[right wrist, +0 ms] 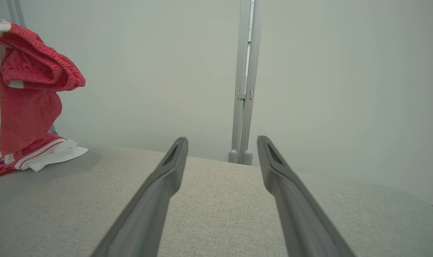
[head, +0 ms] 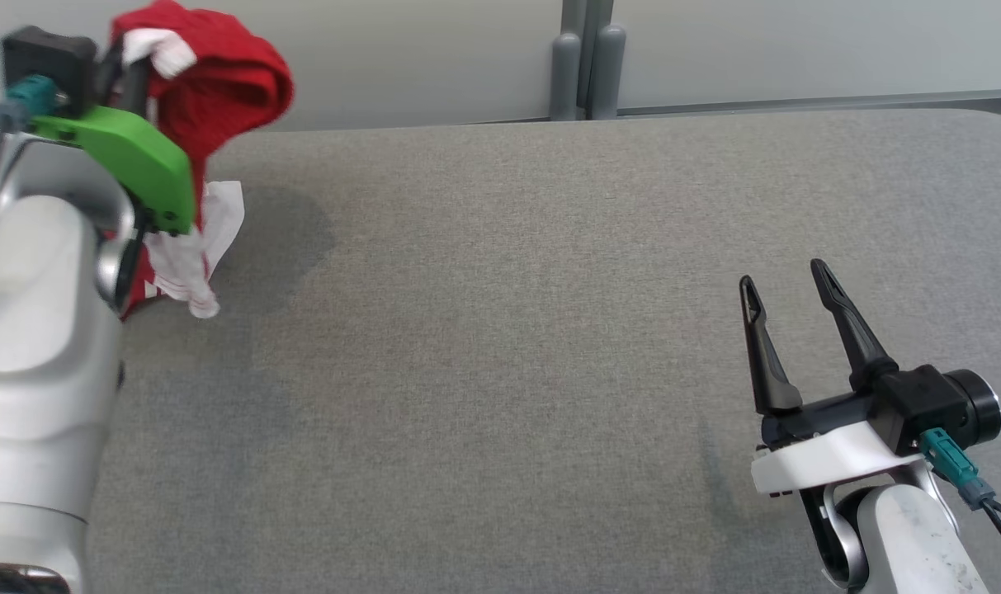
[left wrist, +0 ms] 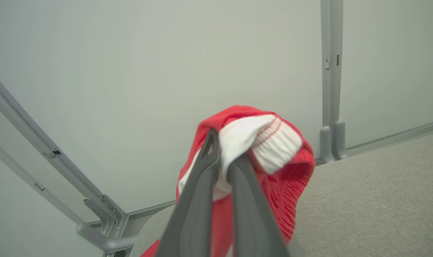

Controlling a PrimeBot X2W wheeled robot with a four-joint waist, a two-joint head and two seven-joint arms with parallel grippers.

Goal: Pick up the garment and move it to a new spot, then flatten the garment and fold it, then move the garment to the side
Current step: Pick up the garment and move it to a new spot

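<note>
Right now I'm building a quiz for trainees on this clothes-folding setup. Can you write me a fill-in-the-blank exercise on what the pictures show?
1. The left tool is shut on a white and ____ garment.
2. The right tool is ____ and holds nothing.
3. The garment's lower end touches the table, whose cover is ____.

Missing words: red; open; gray.
</note>
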